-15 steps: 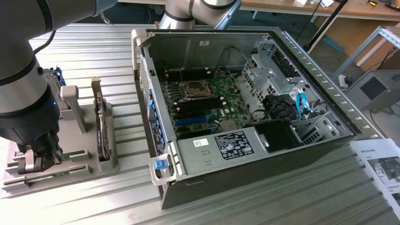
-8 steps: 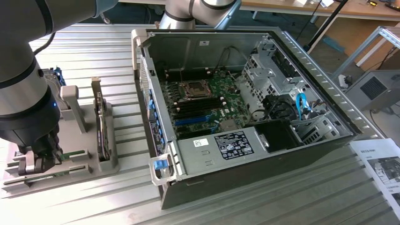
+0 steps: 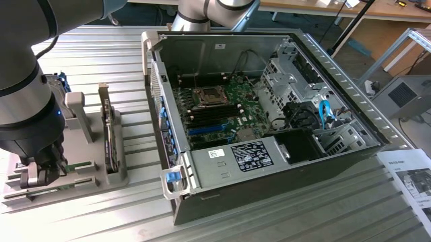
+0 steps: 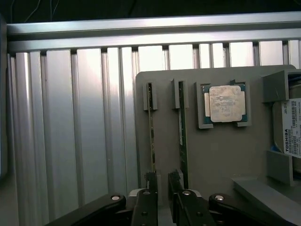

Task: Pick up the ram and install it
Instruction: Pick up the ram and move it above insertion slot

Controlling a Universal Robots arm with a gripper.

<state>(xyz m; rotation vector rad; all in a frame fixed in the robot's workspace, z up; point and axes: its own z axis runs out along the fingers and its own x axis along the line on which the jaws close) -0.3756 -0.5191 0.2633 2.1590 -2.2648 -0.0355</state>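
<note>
Two ram sticks stand on edge in slots of a grey holder (image 4: pixel 221 155). The left ram (image 4: pixel 150 132) runs down to my left fingertip (image 4: pixel 150 184). The second ram (image 4: pixel 182 136) passes just outside my right fingertip (image 4: pixel 175 182). My gripper (image 4: pixel 162 183) hovers over the near end of the sticks, its fingers a small gap apart with nothing visible between them. In the exterior view the gripper (image 3: pixel 37 176) hangs low over the holder (image 3: pixel 81 194) at the exterior view's left, with a green ram edge (image 3: pixel 79 165) beside it.
A processor chip (image 4: pixel 225 103) and a hard drive (image 4: pixel 291 127) sit in the same holder. An upright expansion card (image 3: pixel 108 131) stands next to the gripper. The open computer case (image 3: pixel 269 116) with its motherboard (image 3: pixel 219 113) lies at the exterior view's centre. A paper sheet (image 3: pixel 411 176) lies at the right.
</note>
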